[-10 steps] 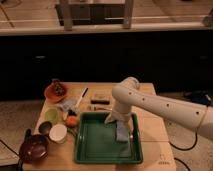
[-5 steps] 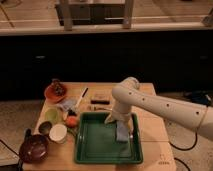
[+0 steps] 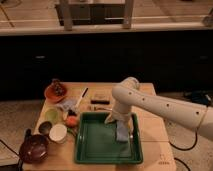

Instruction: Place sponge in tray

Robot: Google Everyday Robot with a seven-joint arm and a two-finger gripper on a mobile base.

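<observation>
the gripper [image 3: 120, 121] hangs over the tray [image 3: 87, 150], the sponge [image 3: 122, 134] just below it. whether the jaws grip it, i cannot tell. next likely a release and lift.

Warm, dim light falls on my table [image 3: 150, 125] from overhead, and everything beyond it sinks into near black under the far counter. My white arm [image 3: 160, 102] is the brightest thing here, its upper side almost washed out. My gripper [image 3: 120, 121] hangs in shade above the right part of the tray [image 3: 95, 150], beside the sponge [image 3: 123, 134], which reads as a pale smear. The tray floor carries a soft sheen. The whole view is blurred and blocky, edges smudged, small items at the left hard to tell apart.
</observation>
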